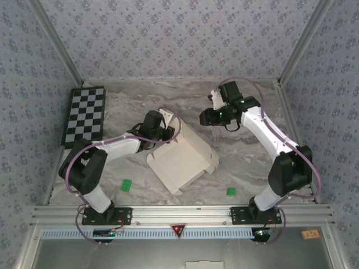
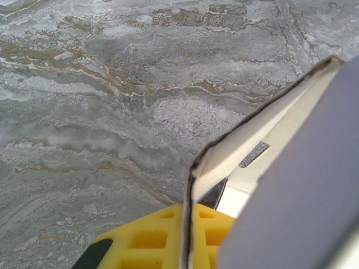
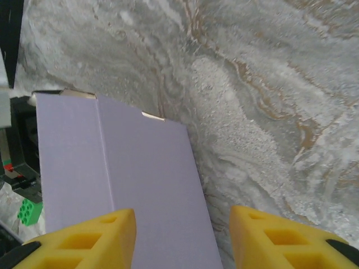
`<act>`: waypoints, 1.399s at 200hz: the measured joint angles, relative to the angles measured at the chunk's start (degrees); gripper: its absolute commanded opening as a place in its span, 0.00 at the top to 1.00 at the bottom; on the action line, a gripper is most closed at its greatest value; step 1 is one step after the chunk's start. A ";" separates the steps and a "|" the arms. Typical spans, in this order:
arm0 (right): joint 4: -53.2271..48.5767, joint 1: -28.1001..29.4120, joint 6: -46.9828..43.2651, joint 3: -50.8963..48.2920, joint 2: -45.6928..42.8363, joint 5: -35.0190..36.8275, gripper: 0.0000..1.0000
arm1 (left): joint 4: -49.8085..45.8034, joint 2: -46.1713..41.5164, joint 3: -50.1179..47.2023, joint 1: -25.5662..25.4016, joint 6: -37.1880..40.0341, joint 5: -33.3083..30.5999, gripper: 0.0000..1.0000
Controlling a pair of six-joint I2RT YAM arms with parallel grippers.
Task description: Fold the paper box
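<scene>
Surface: a grey-and-brown marbled table (image 1: 247, 162) carried everything, with patterned walls on three sides.

Task object: the thin card paper box (image 1: 182, 159), cream-white inside and pale lavender outside, sat half-formed near the middle of the table, slightly towards the near edge. Its cream inner panels faced up in the top view, and one flap stood raised at its far-left corner.

Left arm: the left gripper (image 1: 166, 130) sat at that raised flap. In its wrist view, yellow fingers (image 2: 146, 238) showed on both sides of the card's dark cut edge, clamped on the paper box (image 2: 303, 185). The lavender outer face filled the right side of that view.

Right arm: the right gripper (image 1: 205, 117) hung above the table beyond the box's far-right side, apart from it. Its jaws were partly open with nothing between them (image 3: 182, 216). Below, a lavender panel of the paper box (image 3: 123, 168) was crossed by a fold line.

Other items: a black-and-white checkerboard plate (image 1: 84, 115) lay flat along the table's left edge, towards the far corner. Two small green blocks lay near the near edge, one left of the box (image 1: 127, 184) and one right of it (image 1: 230, 191).
</scene>
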 measured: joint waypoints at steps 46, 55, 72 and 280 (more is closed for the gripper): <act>-3.06 3.72 -1.75 1.64 1.73 -1.07 0.49 | 1.77 -0.46 -1.33 0.00 0.00 0.02 0.90; -3.41 4.22 -1.95 1.81 1.73 -1.07 0.48 | 1.86 -0.61 -1.49 0.00 0.00 0.04 0.90; -4.31 4.81 -2.12 2.40 1.73 -0.83 0.47 | 1.95 -0.83 -1.77 0.00 0.00 0.04 0.90; -4.87 9.68 -1.92 3.39 4.22 4.17 0.54 | -0.87 -1.27 -2.51 -0.37 0.22 1.36 0.69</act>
